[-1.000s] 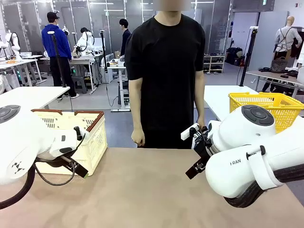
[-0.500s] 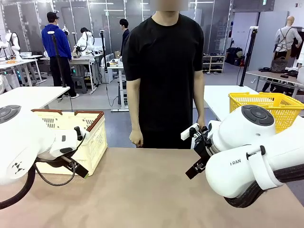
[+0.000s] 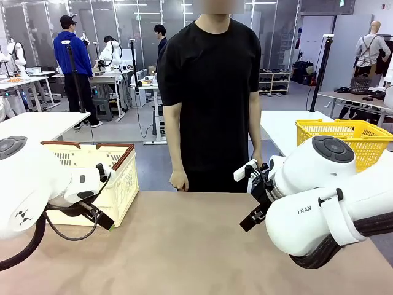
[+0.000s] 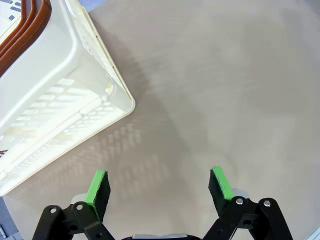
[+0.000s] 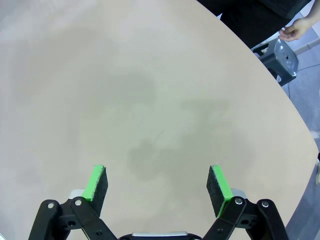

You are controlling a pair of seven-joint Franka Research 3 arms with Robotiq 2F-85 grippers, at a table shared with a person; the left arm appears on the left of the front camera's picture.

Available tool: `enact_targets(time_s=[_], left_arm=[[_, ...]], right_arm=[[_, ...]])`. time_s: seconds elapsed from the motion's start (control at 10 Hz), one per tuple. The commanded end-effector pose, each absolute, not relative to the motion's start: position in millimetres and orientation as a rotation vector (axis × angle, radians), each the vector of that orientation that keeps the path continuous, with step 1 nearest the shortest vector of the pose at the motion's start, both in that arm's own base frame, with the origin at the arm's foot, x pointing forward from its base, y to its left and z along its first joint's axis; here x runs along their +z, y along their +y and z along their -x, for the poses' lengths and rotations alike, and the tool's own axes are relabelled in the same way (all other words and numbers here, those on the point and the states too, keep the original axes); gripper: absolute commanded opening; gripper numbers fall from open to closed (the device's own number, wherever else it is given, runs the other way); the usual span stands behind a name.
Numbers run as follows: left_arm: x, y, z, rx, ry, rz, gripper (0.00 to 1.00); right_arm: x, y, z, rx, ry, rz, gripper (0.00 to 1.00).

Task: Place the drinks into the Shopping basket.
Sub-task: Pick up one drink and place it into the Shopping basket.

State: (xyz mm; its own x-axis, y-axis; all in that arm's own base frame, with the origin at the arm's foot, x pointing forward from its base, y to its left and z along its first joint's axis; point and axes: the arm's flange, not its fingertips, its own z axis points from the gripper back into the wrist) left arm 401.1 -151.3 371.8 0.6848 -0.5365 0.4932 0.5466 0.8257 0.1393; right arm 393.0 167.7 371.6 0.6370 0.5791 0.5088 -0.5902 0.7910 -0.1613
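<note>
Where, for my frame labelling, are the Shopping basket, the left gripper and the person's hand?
Shopping basket (image 3: pixel 126 181): front view, cream lattice wall.
left gripper (image 4: pixel 159 182): left wrist view, midway between fingertips.
person's hand (image 3: pixel 178 180): front view, hand's middle.

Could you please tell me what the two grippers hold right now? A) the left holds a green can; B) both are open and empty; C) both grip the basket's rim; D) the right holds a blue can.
B: the wrist views show the left gripper and the right gripper wide open over the table, holding nothing.
</note>
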Motion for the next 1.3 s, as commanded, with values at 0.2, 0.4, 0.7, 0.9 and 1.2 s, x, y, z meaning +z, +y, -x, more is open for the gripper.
enact_targets(time_s=[0.2, 0.4, 0.7, 0.9, 1.2], left_arm=[[371.8, -150.6, -401.3, -0.605, -0.546, 0.020, 1.00], [371.8, -150.6, -401.3, -0.605, -0.546, 0.020, 1.00], [384.4, -163.4, -395.2, -0.610, -0.571, 0.013, 1.00], [416.6, -198.4, -380.3, -0.552, -0.599, 0.011, 1.00], [440.7, -249.7, -368.5, -0.433, -0.595, -0.034, 1.00]], right_arm=[[371.5, 167.4, -393.1, 0.663, -0.573, -0.023, 1.00], [371.5, 167.4, -393.1, 0.663, -0.573, -0.023, 1.00], [382.5, 184.5, -386.2, 0.664, -0.568, 0.007, 1.00], [416.6, 226.7, -365.1, 0.658, -0.576, 0.009, 1.00], [450.4, 276.8, -344.5, 0.542, -0.597, -0.012, 1.00]])
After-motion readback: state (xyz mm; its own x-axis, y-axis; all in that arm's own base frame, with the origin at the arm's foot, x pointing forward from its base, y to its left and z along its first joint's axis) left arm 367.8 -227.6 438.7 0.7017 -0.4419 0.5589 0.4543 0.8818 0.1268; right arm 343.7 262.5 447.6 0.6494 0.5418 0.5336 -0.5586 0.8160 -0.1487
